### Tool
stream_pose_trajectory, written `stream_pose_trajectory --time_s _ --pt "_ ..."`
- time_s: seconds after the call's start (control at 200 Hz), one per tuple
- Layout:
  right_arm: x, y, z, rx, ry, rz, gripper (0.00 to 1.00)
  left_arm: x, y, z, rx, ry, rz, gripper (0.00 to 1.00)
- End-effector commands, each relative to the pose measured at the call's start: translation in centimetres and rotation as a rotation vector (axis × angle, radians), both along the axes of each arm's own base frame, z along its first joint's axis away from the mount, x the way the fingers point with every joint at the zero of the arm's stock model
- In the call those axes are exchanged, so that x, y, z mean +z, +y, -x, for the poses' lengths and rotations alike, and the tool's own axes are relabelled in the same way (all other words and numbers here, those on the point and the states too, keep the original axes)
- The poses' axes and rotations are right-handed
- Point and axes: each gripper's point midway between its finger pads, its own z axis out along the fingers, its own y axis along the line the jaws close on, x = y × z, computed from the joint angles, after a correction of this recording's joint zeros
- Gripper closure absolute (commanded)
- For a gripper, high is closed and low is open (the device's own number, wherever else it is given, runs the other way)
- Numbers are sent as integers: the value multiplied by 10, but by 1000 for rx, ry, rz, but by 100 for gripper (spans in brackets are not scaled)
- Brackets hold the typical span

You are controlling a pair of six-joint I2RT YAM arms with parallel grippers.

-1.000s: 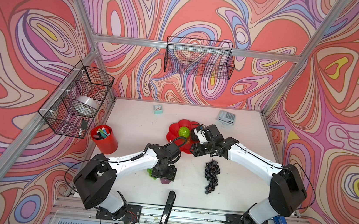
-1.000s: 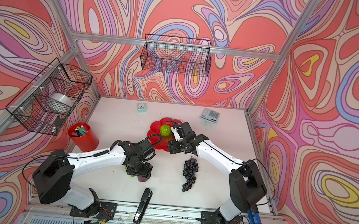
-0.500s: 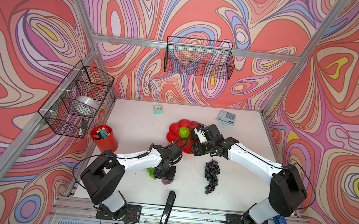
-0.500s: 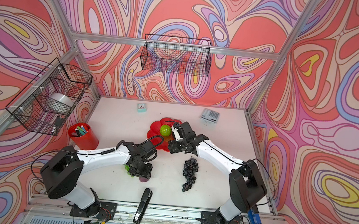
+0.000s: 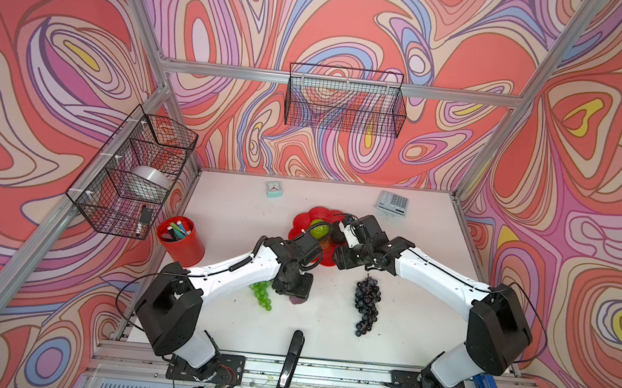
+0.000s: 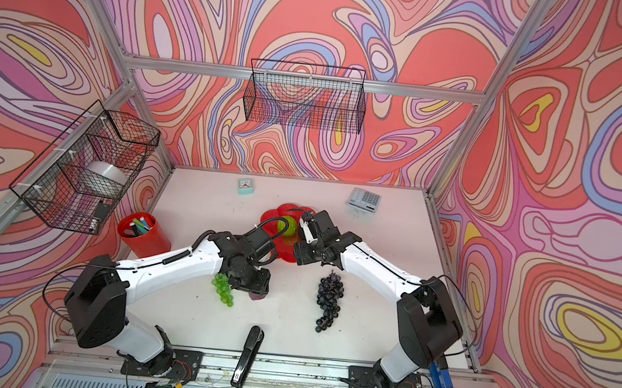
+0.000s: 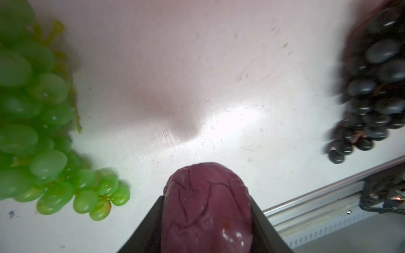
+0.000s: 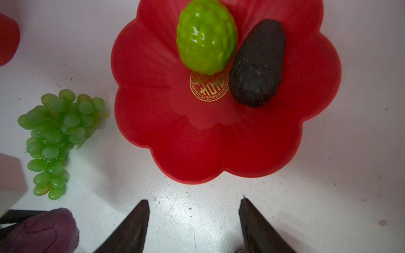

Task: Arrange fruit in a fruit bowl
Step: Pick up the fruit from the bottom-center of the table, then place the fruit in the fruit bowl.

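Note:
My left gripper (image 7: pixel 206 197) is shut on the small purple fruit (image 7: pixel 207 208), low over the table and in front of the fruit bowl (image 5: pixel 300 221). The purple fruit (image 5: pixel 297 300) peeks out under the left gripper (image 5: pixel 293 289) in both top views. A green grape bunch (image 5: pixel 261 294) lies just to its left. The dark grape bunch (image 5: pixel 367 299) lies to its right. The red flower-shaped bowl (image 8: pixel 153 98) holds a bright green bumpy ball (image 8: pixel 206 37) and a blackish avocado (image 8: pixel 258 63). My right gripper (image 8: pixel 194 200) stands open and empty over the table at the bowl's near edge.
A black stapler (image 5: pixel 292 358) lies at the table's front edge. A red pen cup (image 5: pixel 180 240) stands at the left. A small clock (image 5: pixel 274 189) and a calculator (image 5: pixel 393 203) sit near the back wall. Wire baskets hang on the left and back walls.
The left gripper's jaws have closed on the purple fruit, and the left arm has shifted slightly. The right arm has not moved.

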Motion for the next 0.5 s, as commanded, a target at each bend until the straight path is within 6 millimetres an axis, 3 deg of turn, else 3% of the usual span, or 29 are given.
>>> stream_pose_trajectory --time_s 0.0,0.23,0.496 --pt "18 -23 -13 -72 -18 -26 33 24 3 -24 -31 -57 -26 52" --pt "21 -66 -21 -184 13 -73 34 55 -15 -93 -20 -150 53 52" --pt "0 -102 -20 -284 75 -128 34 37 -13 -144 23 -137 68 53"
